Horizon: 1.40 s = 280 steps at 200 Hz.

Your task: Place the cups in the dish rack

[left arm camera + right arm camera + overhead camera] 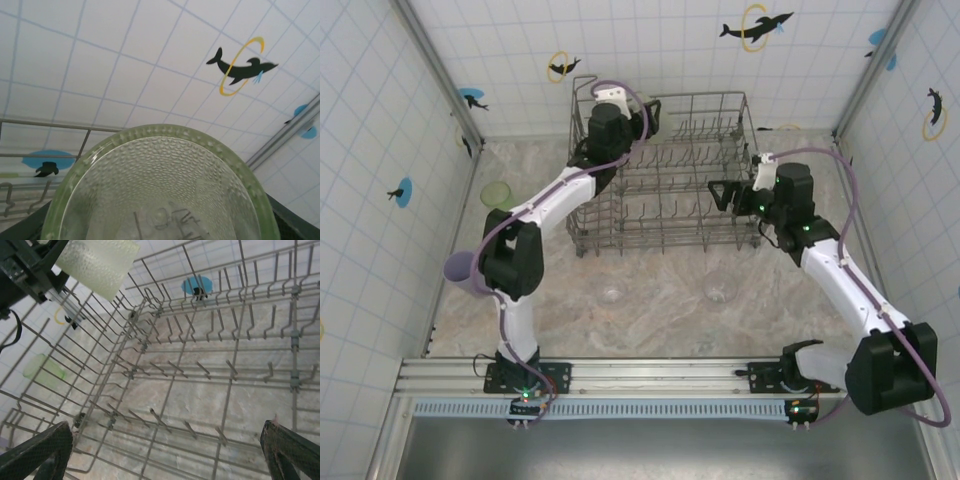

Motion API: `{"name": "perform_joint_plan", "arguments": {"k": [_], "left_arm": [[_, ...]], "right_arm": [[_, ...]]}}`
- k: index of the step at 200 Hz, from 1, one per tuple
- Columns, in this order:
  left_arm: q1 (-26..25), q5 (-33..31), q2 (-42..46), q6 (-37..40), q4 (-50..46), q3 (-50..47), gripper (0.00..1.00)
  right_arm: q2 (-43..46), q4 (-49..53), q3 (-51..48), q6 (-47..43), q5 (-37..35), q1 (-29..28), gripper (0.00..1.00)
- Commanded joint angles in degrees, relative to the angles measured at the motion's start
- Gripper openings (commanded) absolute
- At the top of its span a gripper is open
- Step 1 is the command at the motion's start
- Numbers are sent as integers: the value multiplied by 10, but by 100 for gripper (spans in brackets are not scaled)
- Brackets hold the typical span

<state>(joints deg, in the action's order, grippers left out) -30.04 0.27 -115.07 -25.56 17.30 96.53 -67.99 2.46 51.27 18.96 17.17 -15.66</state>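
Observation:
The grey wire dish rack (660,236) stands at the back middle of the table. My left gripper (646,120) reaches over its back left corner, shut on a pale green cup (160,175). In the right wrist view that same cup (97,260) hangs above the rack's (294,340) tines. My right gripper (722,195) hovers open over the rack's right side, its fingers (37,455) wide apart with nothing between them. A second green cup (496,193), a lilac cup (460,270) and two clear cups (612,291) (719,293) stand on the table.
Tiled walls with dolphin stickers close in the table at the back and both sides. The second green cup (42,371) shows through the rack's left wall. A marbled tabletop (660,310) stretches between the rack and the arm bases.

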Motion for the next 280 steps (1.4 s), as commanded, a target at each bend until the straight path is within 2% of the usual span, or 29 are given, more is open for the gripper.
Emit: {"name": "perform_joint_plan", "arguments": {"k": [1,56,128,204,280], "left_arm": [[-21,-50,-31,93,-37,47,0],[-26,-105,-64,160,-70,78,0],[-26,-118,-108,221,-93,115,0],[-25,-146,-126,225,-75,100,0],[-23,-137,-149,204,-66,95,0]], "right_arm": [[22,29,-11,-20,-16,-1,100],[33,55,-16,-35,-25,-2,100],[27,50,-40,-32,-21,-1,100],[24,20,-59,-23,-16,-1,100],[25,12,-65,-21,-6,-1,100]]}}
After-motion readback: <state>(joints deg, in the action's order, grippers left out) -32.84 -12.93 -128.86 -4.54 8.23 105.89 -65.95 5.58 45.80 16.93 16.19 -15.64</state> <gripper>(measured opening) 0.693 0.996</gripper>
